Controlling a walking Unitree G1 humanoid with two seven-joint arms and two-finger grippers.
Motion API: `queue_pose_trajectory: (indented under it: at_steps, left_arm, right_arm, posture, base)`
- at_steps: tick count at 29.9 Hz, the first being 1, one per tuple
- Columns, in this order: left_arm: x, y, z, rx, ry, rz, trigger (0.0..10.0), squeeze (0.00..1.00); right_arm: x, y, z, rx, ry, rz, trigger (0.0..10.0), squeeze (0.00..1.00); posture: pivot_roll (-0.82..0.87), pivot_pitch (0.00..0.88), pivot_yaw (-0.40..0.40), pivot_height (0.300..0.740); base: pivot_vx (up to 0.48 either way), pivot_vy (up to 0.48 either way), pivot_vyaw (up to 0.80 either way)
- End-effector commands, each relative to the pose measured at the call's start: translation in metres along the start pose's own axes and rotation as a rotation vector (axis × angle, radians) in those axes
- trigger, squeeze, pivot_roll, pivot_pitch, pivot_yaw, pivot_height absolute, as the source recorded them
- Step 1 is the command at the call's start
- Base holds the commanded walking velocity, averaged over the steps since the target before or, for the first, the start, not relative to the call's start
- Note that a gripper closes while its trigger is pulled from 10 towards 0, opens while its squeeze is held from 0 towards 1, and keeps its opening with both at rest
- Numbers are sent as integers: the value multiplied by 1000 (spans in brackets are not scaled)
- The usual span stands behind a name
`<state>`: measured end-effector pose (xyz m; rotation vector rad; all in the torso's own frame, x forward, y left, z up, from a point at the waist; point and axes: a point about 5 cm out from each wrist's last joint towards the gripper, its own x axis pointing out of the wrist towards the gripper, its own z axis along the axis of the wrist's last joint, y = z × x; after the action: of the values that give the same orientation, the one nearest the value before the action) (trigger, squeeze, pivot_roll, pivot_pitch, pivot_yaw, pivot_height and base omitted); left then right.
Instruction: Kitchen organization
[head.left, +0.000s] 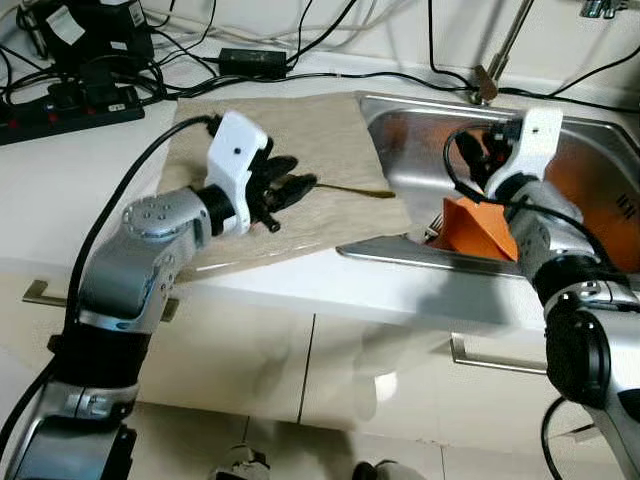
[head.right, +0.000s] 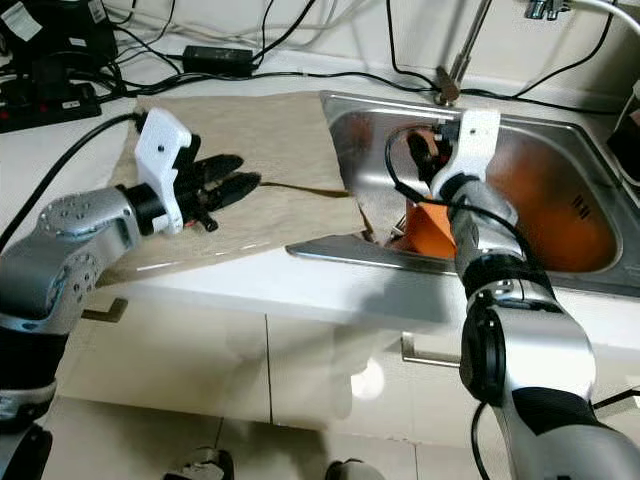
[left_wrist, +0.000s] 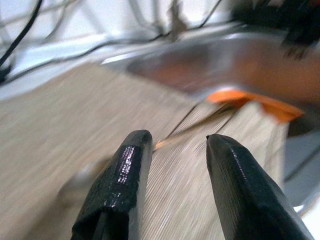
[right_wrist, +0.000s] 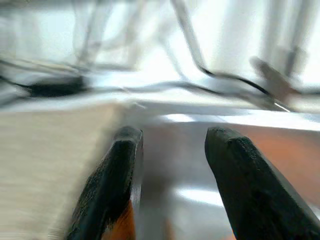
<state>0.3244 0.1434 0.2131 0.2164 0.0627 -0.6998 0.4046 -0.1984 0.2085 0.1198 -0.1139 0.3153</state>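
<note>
A thin golden-brown utensil (head.left: 357, 190) lies on a beige mat (head.left: 330, 140) on the counter, its far end pointing at the sink (head.left: 440, 104). My left gripper (head.left: 298, 186) hovers low over the mat at the utensil's near end. It is open, and the stem (left_wrist: 192, 125) runs out from between the fingertips without being held. An orange object (head.left: 478, 228) rests in the sink against the near wall. My right gripper (head.left: 472, 150) hangs above the basin, just over the orange object, open and holding nothing (right_wrist: 172, 132).
A black power strip (head.left: 70, 105), a power adapter (head.left: 252, 60) and many cables crowd the back of the counter. A faucet pipe (head.left: 503, 50) rises behind the sink. Below the counter edge are white cabinet doors with metal handles (head.left: 495, 355).
</note>
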Motion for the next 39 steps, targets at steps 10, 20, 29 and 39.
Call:
queue_pose_trajectory:
  at_steps: [10,20,29,39]
  left_arm:
    - [9,-29,-32,71,97,-54,10000,0]
    - [0,-39,-48,139,164,-132,10000,0]
    - [-18,-43,-45,178,197,-218,10000,0]
    - [-29,-42,-34,182,184,-239,10000,0]
  right_arm:
    - [21,43,13,-170,125,350,10000,0]
    - [17,61,-2,-143,222,559,10000,0]
    - [8,54,-23,-96,318,538,10000,0]
    - [-1,62,-41,-71,427,656,10000,0]
  posture:
    - [122,6,-111,740]
    - [134,25,-130,740]
    - [157,47,-145,740]
    - [180,63,-168,740]
  base:
    - [0,0,0]
    - [0,0,0]
    - [0,0,0]
    - [0,0,0]
